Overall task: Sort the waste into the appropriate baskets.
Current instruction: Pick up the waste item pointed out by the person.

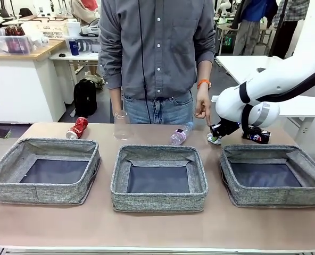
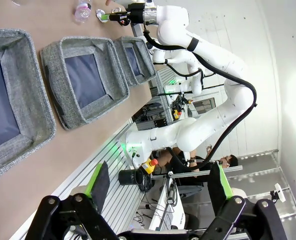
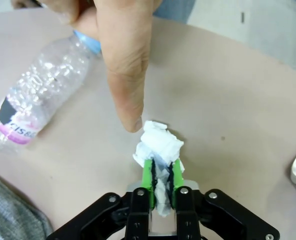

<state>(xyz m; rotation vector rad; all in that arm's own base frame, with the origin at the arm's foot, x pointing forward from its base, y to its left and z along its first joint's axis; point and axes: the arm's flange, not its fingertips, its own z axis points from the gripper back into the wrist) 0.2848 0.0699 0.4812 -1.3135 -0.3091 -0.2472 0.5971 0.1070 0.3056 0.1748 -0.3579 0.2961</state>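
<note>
The right tool (image 3: 161, 164) is clamped on the crumpled white paper ball (image 3: 160, 140), its green pads pressed together into the paper's near side while the rest of the ball bulges out beyond the tips. The ball sits low at the worktop (image 1: 157, 226), just beyond the far left corner of the right basket (image 1: 277, 197); whether it rests on the surface or is lifted clear I cannot tell. The person's hand (image 1: 202, 106) hangs over that spot, and in the right wrist view one extended finger points down with its tip touching or almost touching the paper. The clear bottle with pink label (image 1: 180, 134) lies on its side just left of the ball, beyond the middle basket (image 1: 158, 201). The clear plastic cup (image 1: 121, 125) stands upright farther left, and the crushed red can (image 1: 77, 128) lies beyond the left basket (image 1: 40, 194). The crushed dark multicoloured can (image 1: 256, 136) lies right of the right tool, beyond the right basket. All three baskets show only their dark bases. The left tool (image 2: 160, 172) has its fingers wide apart with nothing between them, up off the worktop at the left end of the row of baskets.
</note>
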